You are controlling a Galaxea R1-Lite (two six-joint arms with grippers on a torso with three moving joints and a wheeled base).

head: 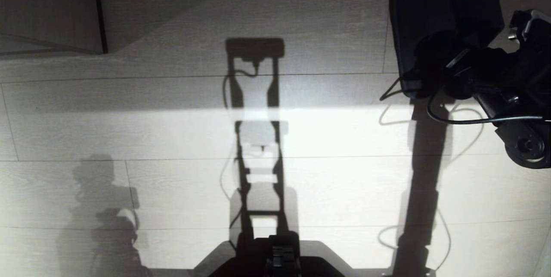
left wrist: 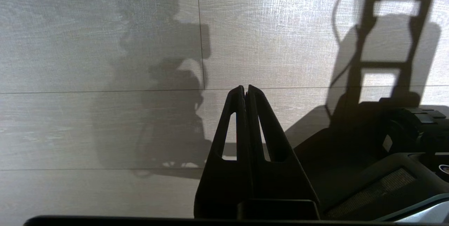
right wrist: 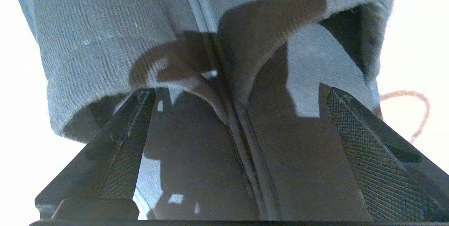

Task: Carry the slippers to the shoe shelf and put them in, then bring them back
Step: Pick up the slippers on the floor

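- In the head view the slippers (head: 443,23) lay side by side on the pale floor (head: 172,130) at the far right, toes pointing away from us, with our right arm reaching in beside them.
- Our right gripper (right wrist: 231,141) stood spread wide, one fingertip over each slipper, so only their inner parts sat between the open jaws with nothing clamped.
- We judged the task to be either at its very start or at its very end: the slippers were on the floor, not in the shoe shelf, and the pictures could not tell us which leg this was.
- If it was the start, the closing grip, the carry, the shelving and the return all remained; if the end, only pulling the arm clear.
- No shoe shelf showed clearly; only a wood-grain panel (head: 47,8) sat at the far left corner of the head view.
- The right wrist view (right wrist: 105,36) showed what the head view hid: the knit fabric, the heel openings, and the fingertips over both slippers.
- The head view alone gave the slippers' place on the floor.
- The left wrist view showed our left gripper (left wrist: 245,89) pinched together and empty, hanging over bare floor beside the base (left wrist: 386,170).
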